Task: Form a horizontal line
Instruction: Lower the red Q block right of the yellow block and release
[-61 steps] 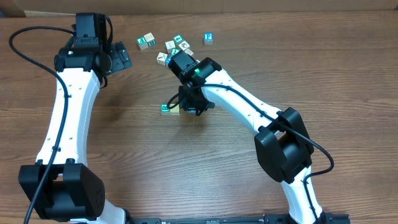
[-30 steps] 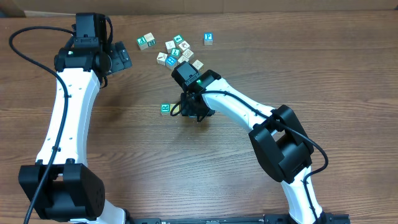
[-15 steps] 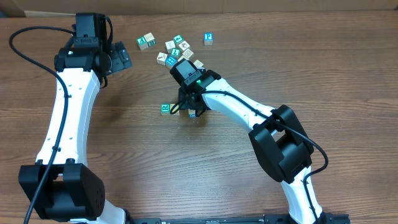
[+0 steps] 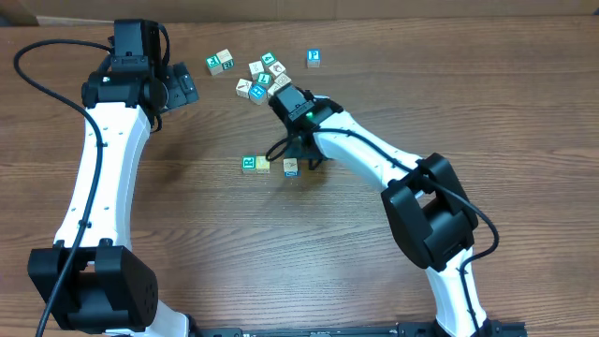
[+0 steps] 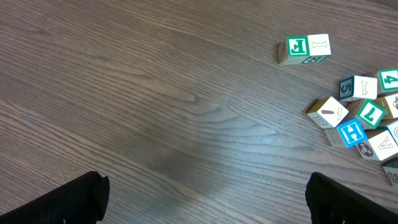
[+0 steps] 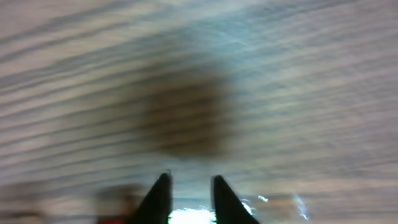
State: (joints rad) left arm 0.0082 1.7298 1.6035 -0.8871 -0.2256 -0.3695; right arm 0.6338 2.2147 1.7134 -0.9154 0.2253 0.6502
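Note:
Three small letter blocks lie in a short row mid-table: a green-faced block (image 4: 248, 163), a tan block (image 4: 263, 166) touching it, and a blue-faced block (image 4: 291, 168) a small gap to the right. My right gripper (image 4: 299, 153) hovers just behind the blue-faced block; in the blurred right wrist view its fingers (image 6: 189, 186) are slightly apart with only table between them. A heap of loose blocks (image 4: 265, 77) lies at the back; it also shows in the left wrist view (image 5: 360, 118). My left gripper (image 4: 183, 89) is wide open (image 5: 205, 196) and empty, left of the heap.
A pair of blocks (image 4: 221, 62), also seen in the left wrist view (image 5: 305, 48), sits left of the heap, and a single blue block (image 4: 314, 58) sits to its right. The wooden table (image 4: 140, 206) stretches to both sides of the row.
My right gripper moved down beside the two mid-table blocks and has now drawn back toward the heap. The left arm has not moved.

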